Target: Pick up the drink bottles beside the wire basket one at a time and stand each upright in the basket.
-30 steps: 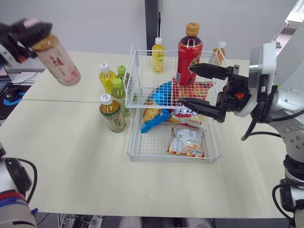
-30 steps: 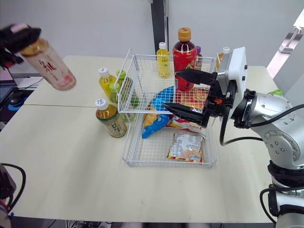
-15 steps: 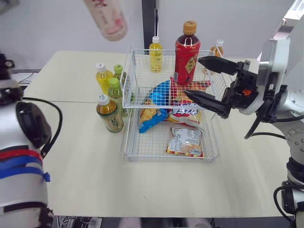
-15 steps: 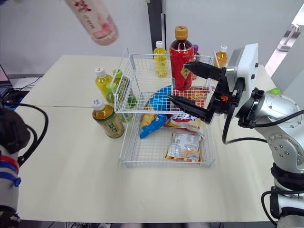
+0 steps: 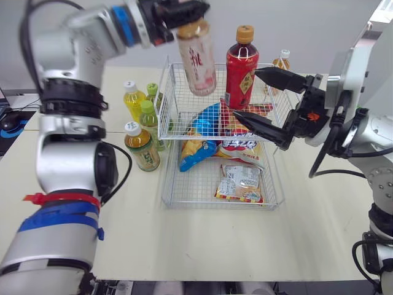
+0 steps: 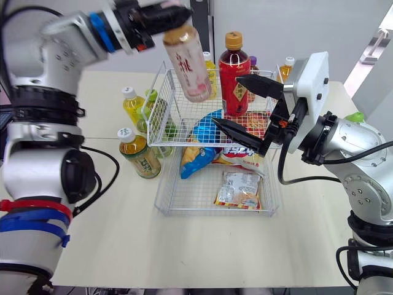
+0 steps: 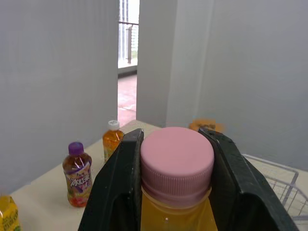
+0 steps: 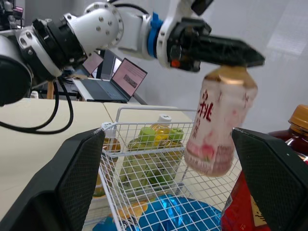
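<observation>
Table (image 5: pixel 92 203): pale top; everything I am working with sits on it.
Basket (image 5: pixel 184 203): white wire, mid-table, with snacks lying flat inside.
Snack packet (image 5: pixel 241 183): silver, in the near end of the basket.
Blue bag (image 5: pixel 206 123): crumpled, further in, partly under other packets.
Tea bottle (image 5: pixel 142 147): brown, white cap, upright just beside the basket's left wall.
Green bottle (image 5: pixel 150 120): upright right behind the tea bottle, against the same wall.
Yellow bottle (image 5: pixel 134 98): upright, furthest of that cluster.
Right gripper (image 5: pixel 249 93): fingers spread wide, nothing between them; it hangs over the basket's right side, tips pointing at the red bottle.
Red bottle (image 5: pixel 241 70): orange cap, upright at the basket's far side.
Pink bottle (image 5: pixel 196 58): in the air over the basket's far left part, cap up, leaning slightly, touching nothing below.
Left gripper (image 7: pixel 177 139): clamped on the pink bottle's cap, one finger on each side.
Orange bottle (image 5: pixel 281 61): upright on the table beyond the basket's far right corner.
Purple bottle (image 7: pixel 78 173): upright near the orange one.
</observation>
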### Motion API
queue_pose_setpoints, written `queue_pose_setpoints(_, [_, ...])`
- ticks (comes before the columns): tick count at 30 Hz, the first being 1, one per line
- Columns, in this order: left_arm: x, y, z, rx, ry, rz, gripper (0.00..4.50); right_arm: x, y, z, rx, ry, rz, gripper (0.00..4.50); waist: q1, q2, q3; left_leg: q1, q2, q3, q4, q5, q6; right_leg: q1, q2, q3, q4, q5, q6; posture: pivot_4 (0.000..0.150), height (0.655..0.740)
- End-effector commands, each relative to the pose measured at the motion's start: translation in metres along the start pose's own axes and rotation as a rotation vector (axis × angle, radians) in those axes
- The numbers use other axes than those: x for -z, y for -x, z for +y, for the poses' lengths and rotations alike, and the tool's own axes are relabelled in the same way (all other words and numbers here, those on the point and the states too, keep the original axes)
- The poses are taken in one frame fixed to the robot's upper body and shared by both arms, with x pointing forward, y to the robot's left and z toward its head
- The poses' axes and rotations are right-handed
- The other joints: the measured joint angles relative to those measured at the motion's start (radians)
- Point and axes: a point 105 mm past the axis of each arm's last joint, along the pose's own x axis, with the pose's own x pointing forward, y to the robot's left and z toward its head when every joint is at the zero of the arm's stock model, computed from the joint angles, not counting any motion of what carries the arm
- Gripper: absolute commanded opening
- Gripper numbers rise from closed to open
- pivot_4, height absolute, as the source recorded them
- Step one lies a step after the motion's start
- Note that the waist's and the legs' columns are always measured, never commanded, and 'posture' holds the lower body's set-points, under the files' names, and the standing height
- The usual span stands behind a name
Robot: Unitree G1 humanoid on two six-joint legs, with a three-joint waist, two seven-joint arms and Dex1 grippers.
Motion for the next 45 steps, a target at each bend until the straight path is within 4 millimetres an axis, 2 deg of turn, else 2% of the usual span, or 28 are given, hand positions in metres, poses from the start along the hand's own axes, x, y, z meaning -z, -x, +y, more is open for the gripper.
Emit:
queue_pose_setpoints(1, [-0.022, -0.007, -0.013, 0.036, -0.124, -0.065, 1.36, -0.007, 0.0, -0.003, 0.018, 0.036, -0.007, 4.5, 0.0, 0.0, 0.0, -0.001, 0.0, 0.0, 0.0, 0.0, 0.0, -0.001, 0.0, 0.0, 0.0, 0.0, 0.0, 0.15, 0.74])
queue_pose_setpoints(6, [-0.006, -0.022, -0.017, 0.063, -0.137, -0.057, 1.36, -0.005, -0.002, -0.004, 0.024, 0.034, -0.001, 4.5, 0.002, 0.0, 0.0, -0.003, 0.0, -0.001, 0.0, 0.0, 0.0, -0.002, 0.0, -0.001, 0.0, 0.0, 0.0, 0.15, 0.74])
queue_pose_setpoints(15, [0.005, -0.046, -0.025, 0.094, -0.128, -0.083, 1.36, -0.005, -0.001, -0.003, 0.032, 0.04, 0.01, 4.5, 0.003, 0.0, 0.0, -0.003, -0.002, -0.002, 0.001, 0.0, 0.0, -0.001, 0.0, -0.001, 0.0, 0.0, 0.0, 0.15, 0.74])
queue_pose_setpoints(21, [0.009, -0.048, -0.029, 0.12, -0.132, -0.075, 1.36, -0.005, 0.0, -0.003, 0.039, 0.048, 0.018, 4.5, 0.003, 0.0, 0.0, -0.003, -0.002, -0.002, 0.001, 0.0, 0.0, -0.001, 0.0, -0.001, 0.0, 0.0, 0.0, 0.15, 0.74])
queue_pose_setpoints(22, [0.009, -0.047, -0.028, 0.118, -0.133, -0.076, 2.07, -0.005, 0.0, -0.003, 0.04, 0.05, 0.019, 4.5, 0.003, 0.0, 0.0, -0.003, -0.002, -0.002, 0.001, 0.0, 0.0, -0.001, 0.0, -0.001, 0.0, 0.0, 0.0, 0.15, 0.74])
queue_pose_setpoints(26, [0.005, -0.042, -0.025, 0.099, -0.139, -0.08, 3.18, -0.006, 0.001, -0.004, 0.046, 0.054, 0.02, 4.5, 0.001, 0.0, 0.0, -0.003, -0.001, -0.002, 0.001, 0.0, 0.0, -0.001, 0.0, -0.001, 0.0, 0.0, 0.0, 0.15, 0.74])
queue_pose_setpoints(30, [-0.001, -0.028, -0.019, 0.074, -0.137, -0.091, 4.36, -0.006, 0.002, -0.011, 0.074, 0.058, 0.019, 4.5, -0.001, 0.0, 0.0, -0.003, -0.001, -0.002, 0.001, 0.0, 0.0, -0.001, 0.0, -0.001, 0.0, 0.0, 0.0, 0.15, 0.74])
queue_pose_setpoints(31, [-0.002, -0.025, -0.019, 0.072, -0.131, -0.096, 4.47, -0.006, 0.003, -0.013, 0.083, 0.059, 0.019, 4.5, -0.001, 0.0, 0.0, -0.003, -0.001, -0.002, 0.001, 0.0, 0.0, -0.001, 0.0, -0.001, 0.0, 0.0, 0.0, 0.15, 0.74])
queue_pose_setpoints(36, [-0.012, 0.005, -0.011, 0.014, -0.112, -0.128, 4.47, -0.013, 0.007, -0.029, 0.167, 0.096, -0.008, 4.5, -0.001, 0.0, 0.0, -0.003, 0.0, -0.002, 0.001, 0.001, -0.001, -0.001, 0.0, -0.001, 0.001, 0.0, 0.0, 0.15, 0.74])
queue_pose_setpoints(42, [-0.013, 0.055, 0.019, -0.198, -0.093, -0.147, 4.47, -0.033, 0.017, -0.05, 0.259, 0.156, -0.066, 4.5, 0.0, 0.001, 0.0, -0.002, 0.0, -0.002, 0.001, 0.001, -0.001, -0.001, 0.0, -0.002, 0.002, 0.0, 0.0, 0.15, 0.74])
queue_pose_setpoints(45, [-0.013, 0.078, 0.031, -0.29, -0.096, -0.159, 4.47, -0.037, 0.016, -0.049, 0.229, 0.142, -0.086, 4.5, 0.0, 0.001, 0.0, -0.001, 0.0, -0.002, 0.001, 0.001, -0.001, -0.001, -0.001, -0.002, 0.002, 0.0, 0.0, 0.15, 0.74])
